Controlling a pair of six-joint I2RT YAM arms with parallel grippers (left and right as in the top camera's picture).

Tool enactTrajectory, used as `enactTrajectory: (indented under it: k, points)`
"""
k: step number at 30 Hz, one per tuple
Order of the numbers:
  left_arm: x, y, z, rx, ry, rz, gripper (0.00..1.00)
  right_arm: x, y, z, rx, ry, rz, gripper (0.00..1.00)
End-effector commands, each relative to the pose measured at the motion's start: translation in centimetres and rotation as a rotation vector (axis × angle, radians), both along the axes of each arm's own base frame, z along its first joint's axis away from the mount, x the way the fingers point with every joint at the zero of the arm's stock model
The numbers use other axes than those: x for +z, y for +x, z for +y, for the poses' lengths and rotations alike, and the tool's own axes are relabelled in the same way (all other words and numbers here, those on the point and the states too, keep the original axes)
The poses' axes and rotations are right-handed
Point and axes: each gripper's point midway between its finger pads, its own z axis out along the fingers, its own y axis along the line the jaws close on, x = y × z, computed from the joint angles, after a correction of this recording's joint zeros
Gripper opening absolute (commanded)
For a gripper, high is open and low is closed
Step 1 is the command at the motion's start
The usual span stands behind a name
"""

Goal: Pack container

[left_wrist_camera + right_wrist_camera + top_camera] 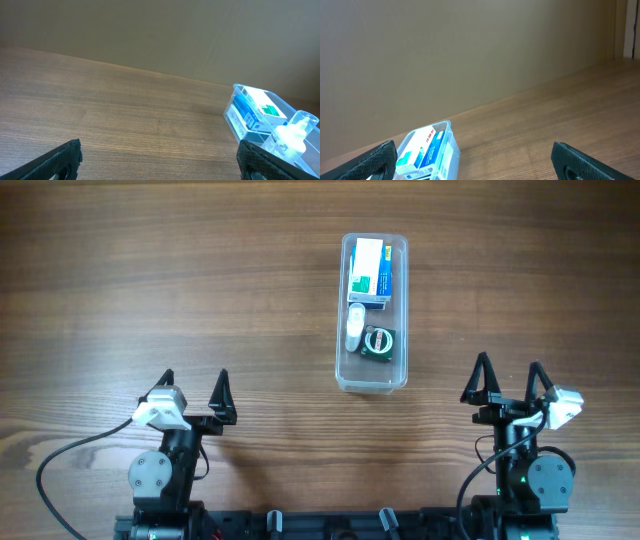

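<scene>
On the brown wooden table (150, 280), the long clear plastic tub (372, 377) is already filled with small things (368, 272); packing looks done. The left gripper (194, 377) and the right gripper (510, 365) are spread wide, empty.

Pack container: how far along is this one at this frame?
Looks done: the container holds the boxes, the small bottle and a round green-and-black item, with nothing loose on the table. In hand: nothing; the left gripper and right gripper are open, apart from it. Left: seemingly nothing; no lid is in view.
</scene>
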Motion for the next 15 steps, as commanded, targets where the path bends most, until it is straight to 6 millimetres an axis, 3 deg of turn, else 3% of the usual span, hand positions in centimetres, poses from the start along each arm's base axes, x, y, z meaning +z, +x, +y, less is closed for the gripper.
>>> enactTrajectory:
  k: [1, 10, 15]
  points:
    - [-0.1, 0.0, -0.1, -0.009, 0.011, -0.004, 1.00, 0.6, -0.1, 0.2, 0.012, -0.031, -0.031, 1.00]
    - [-0.1, 0.0, -0.1, -0.009, 0.011, -0.004, 1.00, -0.4, 0.5, 0.8, 0.047, -0.040, -0.100, 1.00]
    - [-0.1, 0.0, -0.1, -0.009, 0.011, -0.004, 1.00, -1.1, 0.6, 2.2, 0.114, -0.184, -0.073, 1.00]
